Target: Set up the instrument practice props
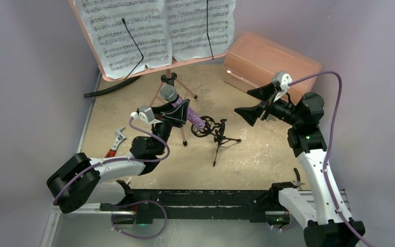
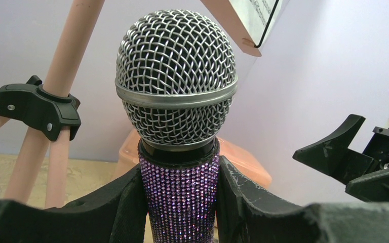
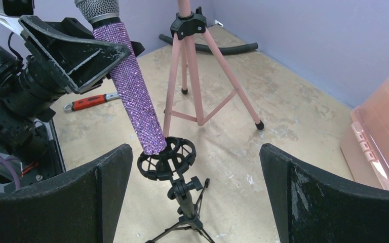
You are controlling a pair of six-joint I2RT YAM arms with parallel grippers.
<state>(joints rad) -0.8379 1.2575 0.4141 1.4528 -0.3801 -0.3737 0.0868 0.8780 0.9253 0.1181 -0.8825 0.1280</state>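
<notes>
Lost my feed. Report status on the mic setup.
Left end effector shut on microphone, tail at ring mount. Right end effector open, empty. Music stand leg close behind.

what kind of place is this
Most likely a robot lab test cell dressed as a music corner: plain lilac walls box in a tabletop, robot arms are bolted along its near edge, with a music stand and microphone as props.

We count one music stand (image 3: 188,24), two pages (image 1: 126,33) of sheet music, one mic (image 2: 176,81) and one mic stand (image 3: 182,195). We also count one box (image 1: 270,64), one wrench (image 1: 115,141) and one black hose (image 1: 108,88). There are two arms (image 1: 118,167), each with one hand: left hand (image 1: 182,110), right hand (image 3: 195,149).
</notes>
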